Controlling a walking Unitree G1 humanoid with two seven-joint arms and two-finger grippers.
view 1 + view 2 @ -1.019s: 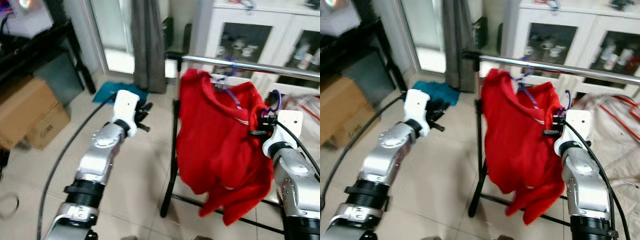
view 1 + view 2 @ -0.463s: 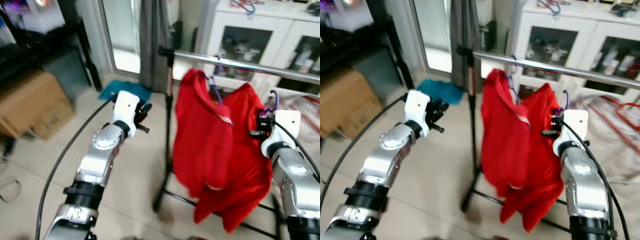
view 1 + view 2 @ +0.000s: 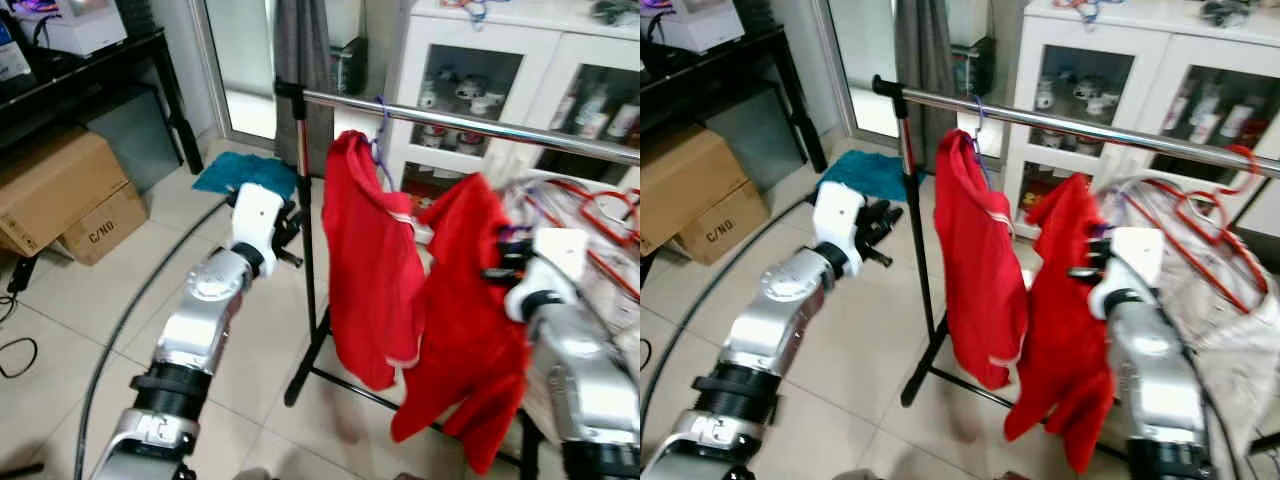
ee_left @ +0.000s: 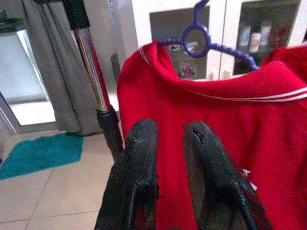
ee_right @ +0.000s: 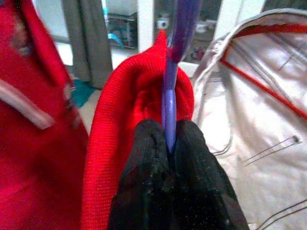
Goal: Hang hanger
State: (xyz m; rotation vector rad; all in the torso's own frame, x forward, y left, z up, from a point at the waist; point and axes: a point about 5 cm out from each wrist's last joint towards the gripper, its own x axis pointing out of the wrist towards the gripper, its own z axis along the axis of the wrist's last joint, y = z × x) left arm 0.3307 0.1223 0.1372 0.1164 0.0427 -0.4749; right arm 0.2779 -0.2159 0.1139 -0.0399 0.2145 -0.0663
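Right gripper (image 5: 168, 143) clamps purple plastic hanger (image 5: 171, 91) with red shirt (image 3: 470, 300), hanging step; next lift hook onto chrome rail (image 3: 470, 122); left gripper (image 4: 168, 143) empty, fingers slightly apart

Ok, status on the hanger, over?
Right gripper shut on purple hanger, red shirt on it. Hook not yet over the rail. Left gripper open, free, beside the rack post.
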